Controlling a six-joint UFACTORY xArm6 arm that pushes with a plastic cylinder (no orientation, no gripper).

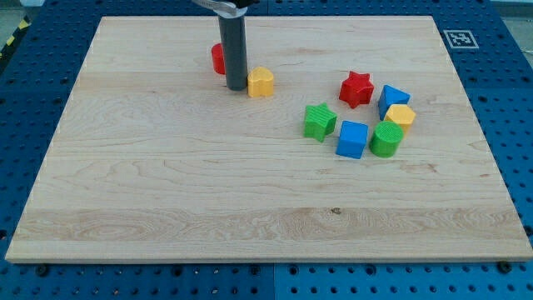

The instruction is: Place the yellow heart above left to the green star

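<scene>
Wooden board [166, 192] — my tip [236, 87] touching yellow heart [261, 82].

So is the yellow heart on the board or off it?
On: the yellow heart lies on the board, my tip at its left.

My rod is a plain dark grey cylinder. My tip [236, 88] ends blunt. A paler fitting, perhaps metal, caps it.

The pale wooden tabletop [166, 183] is carrying a yellow heart [261, 82] and a half-hidden red block [217, 58] at eleven o'clock, while a green star [319, 121], red star [356, 88], blue cube [352, 139], another blue block [392, 99], yellow block [400, 116] and green cylinder [386, 139] are clustering toward two o'clock.
</scene>
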